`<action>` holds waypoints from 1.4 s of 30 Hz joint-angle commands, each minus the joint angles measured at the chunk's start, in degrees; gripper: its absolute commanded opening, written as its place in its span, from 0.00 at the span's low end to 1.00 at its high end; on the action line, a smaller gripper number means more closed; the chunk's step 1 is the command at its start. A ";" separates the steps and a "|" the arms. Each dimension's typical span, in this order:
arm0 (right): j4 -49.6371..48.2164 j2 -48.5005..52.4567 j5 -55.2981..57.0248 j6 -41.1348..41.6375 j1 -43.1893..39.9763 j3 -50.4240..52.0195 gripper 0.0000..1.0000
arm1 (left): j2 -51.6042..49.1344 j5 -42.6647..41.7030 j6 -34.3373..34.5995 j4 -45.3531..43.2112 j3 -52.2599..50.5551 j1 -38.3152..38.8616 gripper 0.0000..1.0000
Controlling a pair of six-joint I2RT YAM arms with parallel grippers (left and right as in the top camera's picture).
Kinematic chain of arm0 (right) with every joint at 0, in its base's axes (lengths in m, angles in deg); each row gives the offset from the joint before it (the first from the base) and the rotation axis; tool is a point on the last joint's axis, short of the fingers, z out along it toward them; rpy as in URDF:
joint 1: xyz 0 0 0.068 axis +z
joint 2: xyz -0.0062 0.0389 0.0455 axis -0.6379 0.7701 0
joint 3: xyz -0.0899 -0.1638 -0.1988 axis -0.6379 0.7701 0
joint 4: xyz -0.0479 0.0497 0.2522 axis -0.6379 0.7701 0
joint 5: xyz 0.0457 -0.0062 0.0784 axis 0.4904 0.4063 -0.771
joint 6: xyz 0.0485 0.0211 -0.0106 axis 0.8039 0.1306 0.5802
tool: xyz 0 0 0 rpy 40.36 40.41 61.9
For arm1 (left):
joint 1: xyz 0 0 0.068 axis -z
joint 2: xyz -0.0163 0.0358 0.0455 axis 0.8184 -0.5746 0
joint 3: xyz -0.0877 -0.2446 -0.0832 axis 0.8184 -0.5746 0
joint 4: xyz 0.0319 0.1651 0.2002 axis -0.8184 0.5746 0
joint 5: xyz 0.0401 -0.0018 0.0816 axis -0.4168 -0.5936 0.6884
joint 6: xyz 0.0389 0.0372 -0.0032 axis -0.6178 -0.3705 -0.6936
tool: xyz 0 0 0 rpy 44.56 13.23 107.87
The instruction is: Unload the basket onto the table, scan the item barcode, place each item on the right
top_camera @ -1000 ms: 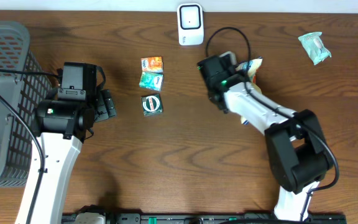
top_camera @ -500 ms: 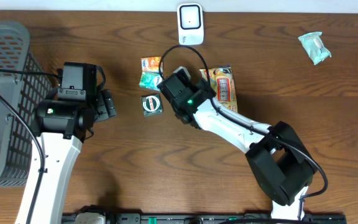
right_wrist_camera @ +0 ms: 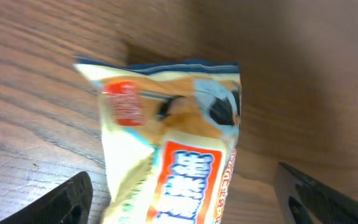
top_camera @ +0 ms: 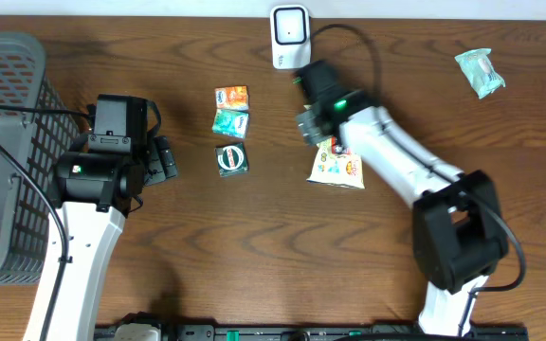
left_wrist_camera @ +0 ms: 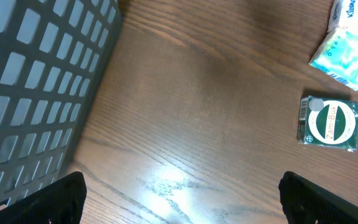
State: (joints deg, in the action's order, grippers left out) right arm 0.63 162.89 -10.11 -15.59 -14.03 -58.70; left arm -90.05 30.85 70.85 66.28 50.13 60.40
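The item, a yellow and orange snack packet (top_camera: 337, 163), lies flat on the wooden table, below and to the right of the white scanner (top_camera: 290, 36). My right gripper (top_camera: 313, 121) hovers at the packet's upper left end and is open. In the right wrist view the packet (right_wrist_camera: 173, 143) sits between the wide-spread fingers (right_wrist_camera: 73, 199) with a gap on each side, and no barcode shows on it. My left gripper (top_camera: 164, 159) is open over bare wood (left_wrist_camera: 179, 205), to the left of the small packets.
Three small packets sit in a column: orange (top_camera: 232, 96), teal (top_camera: 230, 122) and dark green (top_camera: 232, 159), the green one (left_wrist_camera: 329, 122) also in the left wrist view. A grey mesh basket (top_camera: 8, 95) stands at the far left. A pale green pouch (top_camera: 480, 71) lies at the far right.
My right arm swung left with the snack packet, then back right under the scanner. Its jaws opened and the packet now lies on the table. The left arm has not moved.
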 commanded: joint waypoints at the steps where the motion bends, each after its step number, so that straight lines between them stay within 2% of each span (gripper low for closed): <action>1: 0.35 -0.46 -19.47 2.23 -5.51 1.29 0.86 | -0.17 0.15 0.31 0.13 0.85 0.11 0.98; 6: 0.09 -0.46 -23.67 2.21 -9.40 4.50 0.84 | -0.17 0.15 0.31 0.13 0.85 0.11 0.98; 17: -10.51 -0.44 -21.88 3.58 -7.74 14.97 0.79 | -0.17 0.15 0.31 0.15 0.85 0.11 0.98; 18: -11.30 -0.44 -21.90 4.00 -7.65 15.74 0.75 | -0.17 0.15 0.31 0.13 0.85 0.11 0.98; 20: -12.31 -0.44 -21.90 4.02 -7.50 16.79 0.56 | -0.17 0.15 0.31 0.13 0.85 0.11 0.98; 24: -12.26 -0.57 -21.92 4.17 -7.52 16.24 0.01 | -0.17 0.15 0.31 0.13 0.85 0.11 0.98; 32: -14.60 -2.32 -22.43 9.84 -7.50 5.97 0.01 | -0.17 0.15 0.31 0.13 0.85 0.11 0.98; 36: -24.85 -2.43 -22.32 9.94 -7.50 1.90 0.01 | -0.17 0.15 0.31 0.13 0.85 0.11 0.98; 42: -42.12 -1.62 -20.72 9.99 -7.50 1.92 0.01 | -0.17 0.17 0.31 0.15 0.85 0.11 0.98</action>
State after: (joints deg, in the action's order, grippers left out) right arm -38.19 161.62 -32.27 -6.56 -21.99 -56.06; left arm -90.05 30.85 70.87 66.28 50.13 60.40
